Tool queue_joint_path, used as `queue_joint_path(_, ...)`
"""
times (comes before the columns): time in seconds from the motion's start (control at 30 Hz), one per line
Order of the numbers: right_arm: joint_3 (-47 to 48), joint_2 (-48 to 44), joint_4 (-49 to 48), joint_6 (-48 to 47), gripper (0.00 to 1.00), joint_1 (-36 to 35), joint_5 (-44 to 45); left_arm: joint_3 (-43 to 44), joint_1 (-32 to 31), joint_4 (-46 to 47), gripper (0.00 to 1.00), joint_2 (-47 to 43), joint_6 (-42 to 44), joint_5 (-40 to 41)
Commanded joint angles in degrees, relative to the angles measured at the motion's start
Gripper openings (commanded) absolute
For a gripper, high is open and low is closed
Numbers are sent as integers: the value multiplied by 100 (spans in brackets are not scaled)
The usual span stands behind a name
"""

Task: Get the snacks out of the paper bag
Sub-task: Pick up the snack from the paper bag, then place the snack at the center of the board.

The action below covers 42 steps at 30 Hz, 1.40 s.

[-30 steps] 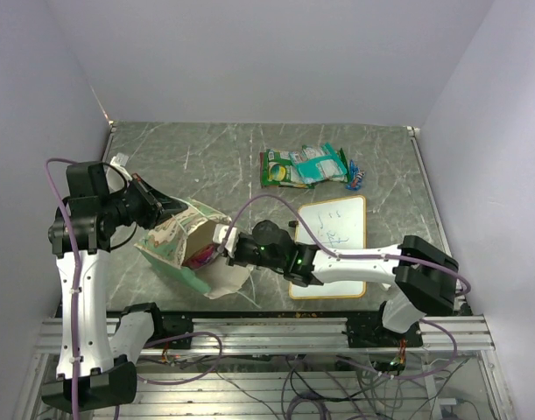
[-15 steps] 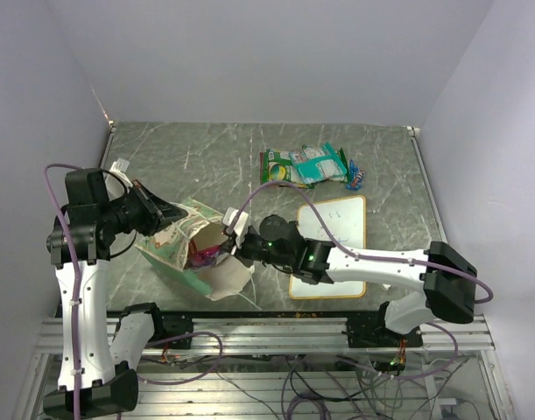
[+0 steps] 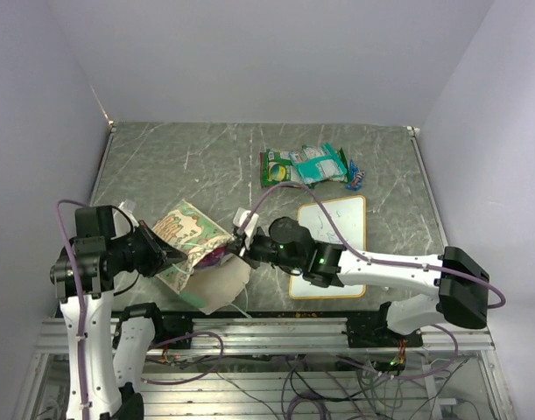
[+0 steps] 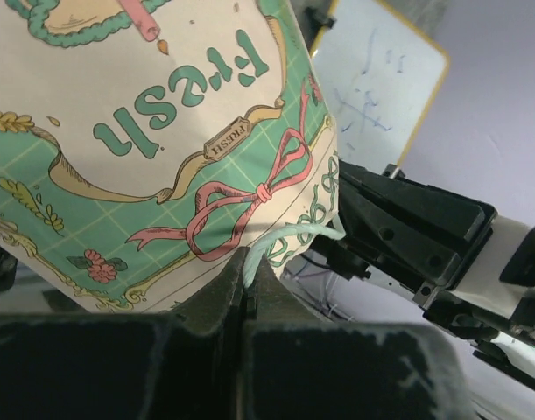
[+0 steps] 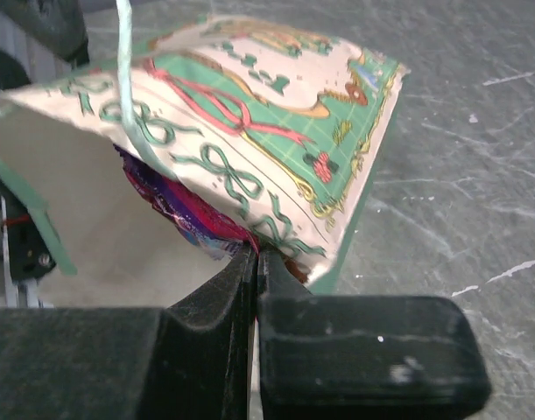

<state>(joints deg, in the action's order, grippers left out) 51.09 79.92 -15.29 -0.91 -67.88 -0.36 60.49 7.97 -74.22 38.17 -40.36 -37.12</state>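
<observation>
The paper bag (image 3: 190, 238), cream with green patterned panels, lies tilted on its side at the near left, mouth toward the right arm. My left gripper (image 3: 172, 255) is shut on the bag's pale string handle (image 4: 289, 238); the bag (image 4: 144, 140) fills the left wrist view. My right gripper (image 3: 236, 248) is at the bag's mouth, shut on a purple and red snack packet (image 5: 184, 210) that sticks out from under the bag's upper panel (image 5: 267, 166). Several green and blue snack packets (image 3: 306, 165) lie on the table at the back.
A white whiteboard (image 3: 331, 241) with writing lies right of the bag, partly under the right arm. The grey marble table (image 3: 171, 162) is walled on three sides. A metal rail (image 3: 267, 337) runs along the near edge.
My left gripper has moved down and toward the near edge, tipping the bag over so its printed panel faces up. My right gripper stayed at the bag's mouth and shifted slightly right.
</observation>
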Motion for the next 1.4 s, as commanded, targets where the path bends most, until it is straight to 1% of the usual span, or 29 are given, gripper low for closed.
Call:
queue_joint_path(0.0, -369, -483, -644, -678, 0, 2, -610, 470, -41, -1031, 7, 334, 623, 857)
queue_joint_path(0.07, -547, -710, -627, -953, 0, -9, -745, 603, -42, -1113, 7, 416, 689, 1117)
queue_joint_path(0.1, -608, -834, -574, -1041, 0, -14, -752, 589, -37, -1049, 7, 438, 657, 1103)
queue_joint_path(0.27, -833, -1680, 29, -1293, 0, -15, -880, 132, -35, -189, 7, 418, 145, 723)
queue_joint_path(0.33, -839, -2038, 349, -1275, 0, -12, -732, -5, -44, 61, 7, 422, -19, 624)
queue_joint_path(0.4, -718, -2373, 720, -1143, 0, -13, -305, -96, -36, 291, 7, 449, -120, 564)
queue_joint_path(0.5, -249, -2640, 1456, -950, 0, -11, 520, -183, -42, 706, 7, 459, -332, 480)
queue_joint_path(0.6, 249, -2761, 2107, -1157, 0, -6, 1042, -89, -41, 1025, 7, 531, -430, 423)
queue_joint_path(0.77, 909, -2942, 2254, -1060, 0, -6, 2146, 290, -37, 1049, 7, 667, -179, 919)
queue_joint_path(0.8, 1045, -2930, 2234, -999, 0, -6, 2433, 292, -36, 1080, 7, 681, -194, 985)
queue_joint_path(0.83, 1206, -2893, 2200, -916, 0, -5, 2898, 271, -40, 1147, 7, 671, -260, 1018)
queue_joint_path(0.9, 1461, -2764, 2056, -857, 0, 12, 3595, 112, -38, 1551, 7, 609, -485, 901)
queue_joint_path(0.97, 1533, -2582, 1771, -1103, 0, 78, 3916, -21, -41, 1885, 7, 568, -687, 735)
queue_joint_path(1.03, 1563, -2275, 1465, -1402, 0, 308, 4019, -35, -38, 1985, 7, 608, -720, 606)
queue_joint_path(1.07, 1644, -2093, 1426, -1385, 0, 500, 4043, 0, -39, 1910, 7, 665, -651, 561)
queue_joint_path(1.13, 1968, -1704, 1604, -830, 0, 1083, 3875, 153, -35, 1635, 7, 756, -388, 576)
queue_joint_path(1.23, 2602, -1049, 2225, 197, 0, 1958, 3569, 286, -41, 1317, 7, 846, -130, 603)
queue_joint_path(1.3, 2914, -651, 2407, 564, 0, 2377, 3328, 236, -36, 1288, 7, 842, -136, 537)
queue_joint_path(1.37, 3212, -240, 2534, 688, 0, 2635, 3281, 150, -36, 1329, 7, 845, -235, 405)
